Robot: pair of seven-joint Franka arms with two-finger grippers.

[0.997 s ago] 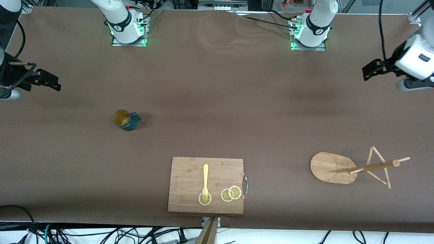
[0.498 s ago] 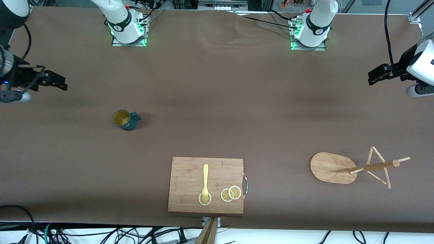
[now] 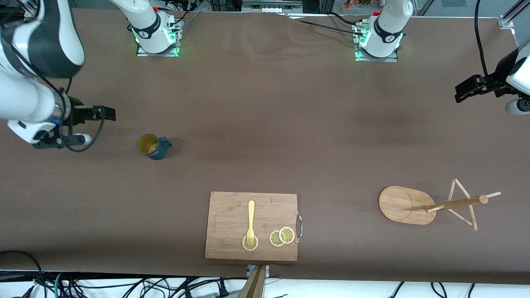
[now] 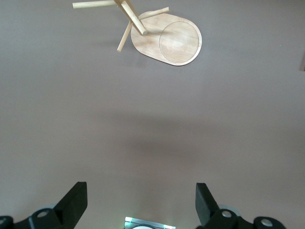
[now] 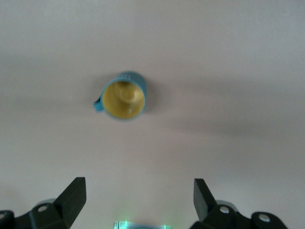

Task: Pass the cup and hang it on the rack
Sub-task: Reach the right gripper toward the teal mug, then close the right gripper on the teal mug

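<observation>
Brown table covering [image 3: 265,124] fills every view. We see the right gripper [image 5: 138,200] spread wide and empty over bare table at the right arm's end, the cup [image 5: 123,95] upright just ahead of its fingers, handle sideways. The left gripper [image 4: 140,202], equally wide, waits over bare table with the rack [image 4: 167,38] well ahead. We judge that an off-centre close could tip the cup. Fingertips show in both wrist views; the right one is blurred.

Pretty clearly a robotics lab: two arms bolted to a table [image 3: 265,124] under a brown cover, green-lit bases [image 3: 157,41], loose cables [image 3: 124,285] along the edge, metal framing [image 3: 511,16] at the corner.
</observation>
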